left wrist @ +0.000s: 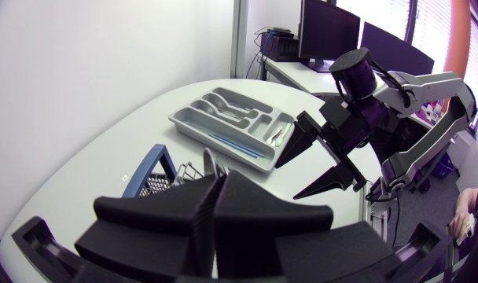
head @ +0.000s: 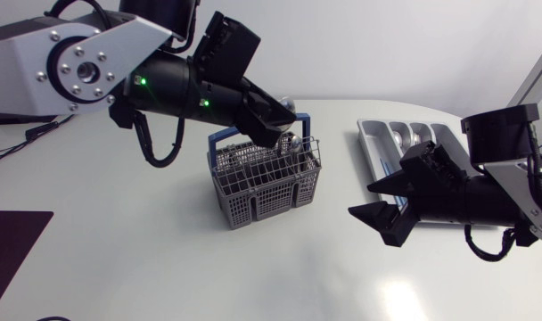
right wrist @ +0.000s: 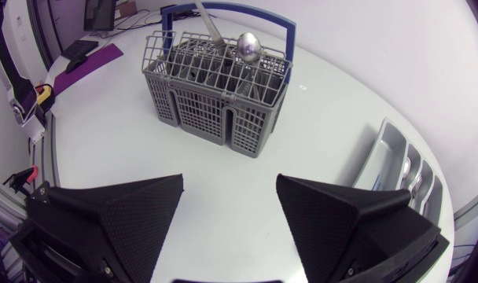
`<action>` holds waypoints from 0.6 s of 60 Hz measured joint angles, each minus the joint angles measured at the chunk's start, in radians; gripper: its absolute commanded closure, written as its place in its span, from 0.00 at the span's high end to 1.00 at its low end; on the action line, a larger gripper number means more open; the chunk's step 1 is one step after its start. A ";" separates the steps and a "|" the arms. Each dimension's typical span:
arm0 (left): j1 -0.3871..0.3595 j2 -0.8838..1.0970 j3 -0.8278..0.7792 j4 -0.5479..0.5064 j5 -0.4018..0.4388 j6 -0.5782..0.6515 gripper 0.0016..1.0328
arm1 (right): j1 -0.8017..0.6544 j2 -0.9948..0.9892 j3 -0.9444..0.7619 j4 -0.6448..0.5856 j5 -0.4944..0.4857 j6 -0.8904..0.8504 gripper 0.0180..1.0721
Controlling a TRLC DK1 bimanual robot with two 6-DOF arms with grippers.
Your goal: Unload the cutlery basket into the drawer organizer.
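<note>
White table (head: 164,267); left jaws pinching spoon bowl over basket (head: 262,196); right jaws spread near organizer (head: 371,143).

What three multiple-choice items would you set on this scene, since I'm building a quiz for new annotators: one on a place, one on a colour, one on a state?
1. The drawer organizer lies:
A) under the basket
B) on the basket's left-arm side
C) on its right-arm side

2. The basket's handle is:
A) red
B) blue
C) yellow

3. The right gripper is:
A) open and empty
B) shut on a spoon
C) shut on the basket

Key: C, the head view shows it on that side; B, it is blue in every view; A, its fingers stand wide apart with nothing between them.
</note>
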 measured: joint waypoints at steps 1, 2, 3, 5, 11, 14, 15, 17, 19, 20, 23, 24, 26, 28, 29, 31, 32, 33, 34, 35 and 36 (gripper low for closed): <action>-0.002 -0.003 -0.007 0.008 -0.010 -0.002 0.12 | 0.000 0.000 0.000 0.000 0.000 0.000 0.81; -0.004 -0.005 -0.010 0.009 -0.013 -0.005 0.12 | 0.000 0.000 0.000 0.000 0.000 0.000 0.81; -0.006 -0.005 -0.013 0.011 -0.016 -0.005 0.12 | 0.001 0.000 0.000 0.000 0.001 0.000 0.81; -0.012 -0.006 -0.019 0.021 -0.029 -0.005 0.12 | 0.003 0.000 0.000 0.000 0.005 0.000 0.81; -0.038 -0.016 -0.044 0.047 -0.077 -0.008 0.12 | 0.010 0.000 0.000 0.000 0.006 0.000 0.81; -0.051 -0.023 -0.058 0.060 -0.100 -0.008 0.12 | 0.013 0.000 0.000 0.000 0.012 0.000 0.81; -0.056 -0.025 -0.063 0.063 -0.108 -0.008 0.12 | 0.013 0.000 0.000 0.000 0.013 0.000 0.81; -0.066 -0.030 -0.072 0.070 -0.122 -0.008 0.12 | 0.016 0.000 0.000 0.000 0.015 0.000 0.81; -0.074 -0.033 -0.079 0.077 -0.134 -0.008 0.12 | 0.018 0.000 0.000 0.000 0.016 0.000 0.81; -0.077 -0.035 -0.082 0.079 -0.142 -0.008 0.12 | 0.019 0.000 0.000 0.000 0.016 0.000 0.81; -0.092 -0.041 -0.094 0.089 -0.168 -0.009 0.12 | 0.021 0.000 0.000 0.000 0.016 0.000 0.81; -0.096 -0.043 -0.098 0.092 -0.176 -0.011 0.12 | 0.022 0.000 0.000 0.000 0.016 0.000 0.81; -0.109 -0.047 -0.105 0.097 -0.201 -0.012 0.12 | 0.022 0.000 -0.001 0.001 0.016 0.000 0.81; -0.121 -0.050 -0.109 0.100 -0.220 -0.012 0.12 | 0.024 0.000 -0.002 0.001 0.016 0.000 0.81; -0.126 -0.051 -0.111 0.102 -0.227 -0.013 0.12 | 0.025 0.000 -0.003 0.001 0.016 0.000 0.81; -0.138 -0.053 -0.113 0.104 -0.246 -0.019 0.12 | 0.026 0.000 -0.004 0.001 0.016 0.001 0.81; -0.146 -0.055 -0.115 0.106 -0.257 -0.020 0.12 | 0.026 0.000 -0.005 0.002 0.017 0.001 0.81; -0.152 -0.055 -0.117 0.109 -0.266 -0.023 0.12 | 0.026 0.000 -0.006 0.002 0.017 0.001 0.81; -0.158 -0.057 -0.119 0.112 -0.279 -0.024 0.12 | 0.026 0.000 -0.007 0.002 0.018 0.001 0.81; -0.164 -0.058 -0.121 0.114 -0.290 -0.027 0.12 | 0.028 0.000 -0.008 0.003 0.019 0.001 0.81; -0.171 -0.059 -0.124 0.117 -0.302 -0.026 0.12 | 0.029 0.000 -0.008 0.003 0.019 0.002 0.81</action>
